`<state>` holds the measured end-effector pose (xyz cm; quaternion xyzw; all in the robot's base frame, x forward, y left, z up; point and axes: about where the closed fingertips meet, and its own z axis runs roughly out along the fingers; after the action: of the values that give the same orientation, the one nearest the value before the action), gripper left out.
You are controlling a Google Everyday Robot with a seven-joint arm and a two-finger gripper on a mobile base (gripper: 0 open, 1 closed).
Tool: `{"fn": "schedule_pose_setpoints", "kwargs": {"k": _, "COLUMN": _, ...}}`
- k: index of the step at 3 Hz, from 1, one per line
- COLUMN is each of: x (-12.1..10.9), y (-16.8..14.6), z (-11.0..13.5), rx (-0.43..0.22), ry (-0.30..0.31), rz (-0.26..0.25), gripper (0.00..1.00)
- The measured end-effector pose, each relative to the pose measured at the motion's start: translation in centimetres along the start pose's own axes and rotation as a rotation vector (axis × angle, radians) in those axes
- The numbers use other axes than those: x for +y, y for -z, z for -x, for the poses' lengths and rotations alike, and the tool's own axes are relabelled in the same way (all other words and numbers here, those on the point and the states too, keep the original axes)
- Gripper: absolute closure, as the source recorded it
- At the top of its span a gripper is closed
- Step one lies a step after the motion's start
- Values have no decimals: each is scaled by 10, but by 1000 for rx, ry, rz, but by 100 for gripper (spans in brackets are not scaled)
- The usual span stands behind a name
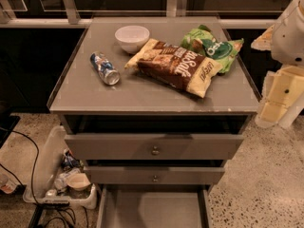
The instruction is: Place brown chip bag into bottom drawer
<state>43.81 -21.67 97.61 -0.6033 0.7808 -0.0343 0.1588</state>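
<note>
The brown chip bag (173, 65) lies flat on the grey cabinet top (90, 96), right of centre. It is dark brown with cream-yellow ends and white lettering. The bottom drawer (152, 208) is pulled open at the bottom of the view and shows a plain grey floor with nothing in it. My gripper (274, 103) hangs from the white arm at the right edge, beside the cabinet's right front corner. It is apart from the bag and holds nothing that I can see.
A green bag (216, 46) lies against the brown bag's far right side. A white bowl (132, 37) and a tipped blue can (105, 68) lie on the left of the top. Two upper drawers with knobs (155, 150) stick out slightly. A bin of clutter (52, 170) and cables lie on the floor at the left.
</note>
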Motion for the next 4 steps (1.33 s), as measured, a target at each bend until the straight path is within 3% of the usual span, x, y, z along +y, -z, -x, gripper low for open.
{"fn": "schedule_pose_setpoints", "kwargs": {"k": 3, "x": -15, "y": -6, "z": 9, "rx": -39, "ry": -23, "rz": -34, "gripper": 0}}
{"fn": "schedule_pose_setpoints", "kwargs": {"k": 4, "x": -28, "y": -10, "z": 19, "rx": -127, "ry": -38, "rz": -71, "gripper": 0}}
